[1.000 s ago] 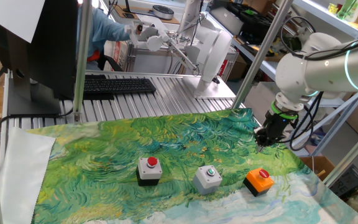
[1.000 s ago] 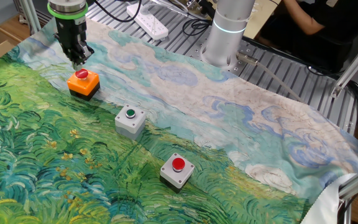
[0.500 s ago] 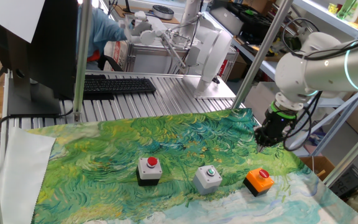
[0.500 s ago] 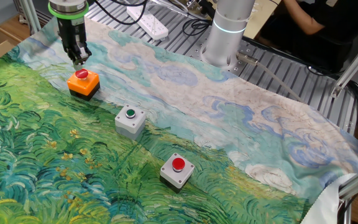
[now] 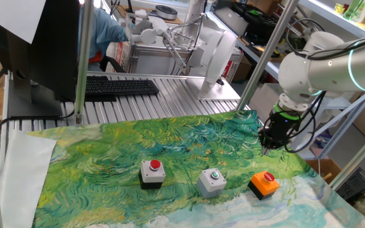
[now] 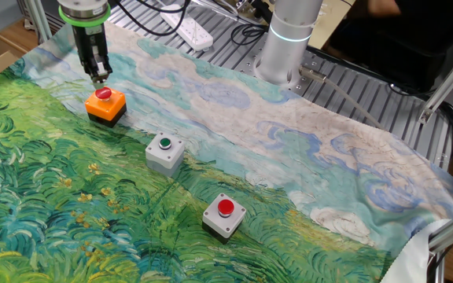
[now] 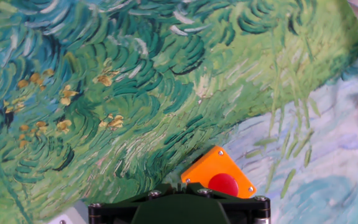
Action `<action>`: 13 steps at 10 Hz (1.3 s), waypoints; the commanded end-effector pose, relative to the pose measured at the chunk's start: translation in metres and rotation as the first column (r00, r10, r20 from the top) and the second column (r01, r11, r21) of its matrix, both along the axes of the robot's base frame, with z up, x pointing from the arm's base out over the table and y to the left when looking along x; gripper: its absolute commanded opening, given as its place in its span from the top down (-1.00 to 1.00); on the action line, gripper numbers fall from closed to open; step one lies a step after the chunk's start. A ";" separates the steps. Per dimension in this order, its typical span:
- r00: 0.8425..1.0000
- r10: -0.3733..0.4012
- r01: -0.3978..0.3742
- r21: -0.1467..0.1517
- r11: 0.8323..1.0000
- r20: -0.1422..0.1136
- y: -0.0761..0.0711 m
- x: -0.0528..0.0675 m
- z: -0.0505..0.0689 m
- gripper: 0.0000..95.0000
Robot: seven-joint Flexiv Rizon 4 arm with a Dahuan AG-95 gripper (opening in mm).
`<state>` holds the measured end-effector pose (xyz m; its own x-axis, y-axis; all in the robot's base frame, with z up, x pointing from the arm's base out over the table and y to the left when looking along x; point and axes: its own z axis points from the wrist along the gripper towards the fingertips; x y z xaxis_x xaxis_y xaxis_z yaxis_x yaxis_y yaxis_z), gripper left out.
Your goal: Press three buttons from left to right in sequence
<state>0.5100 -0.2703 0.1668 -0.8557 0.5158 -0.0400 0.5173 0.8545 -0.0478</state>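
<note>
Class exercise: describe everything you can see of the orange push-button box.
The orange box is a small squarish housing with an orange top over a black base and a round red button in the middle; the hand view shows corner screws. It sits flat on the painted cloth, at one end of the row. Nothing touches it; the shut gripper hangs just beyond.

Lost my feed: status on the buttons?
Tool shut, hovering beside orange box. Green-button box and black-and-white box untouched. Nothing blocking.
</note>
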 end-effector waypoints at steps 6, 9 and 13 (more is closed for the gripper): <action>0.999 -0.042 0.042 -0.008 0.999 -0.021 0.000 0.000 0.000 1.00; 0.999 -0.032 0.031 -0.045 0.999 -0.026 0.000 0.000 0.000 1.00; 0.999 -0.039 0.039 0.001 0.999 -0.027 0.000 0.000 0.000 1.00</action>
<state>0.5090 -0.2706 0.1675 -0.8398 0.5422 -0.0266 0.5425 0.8363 -0.0792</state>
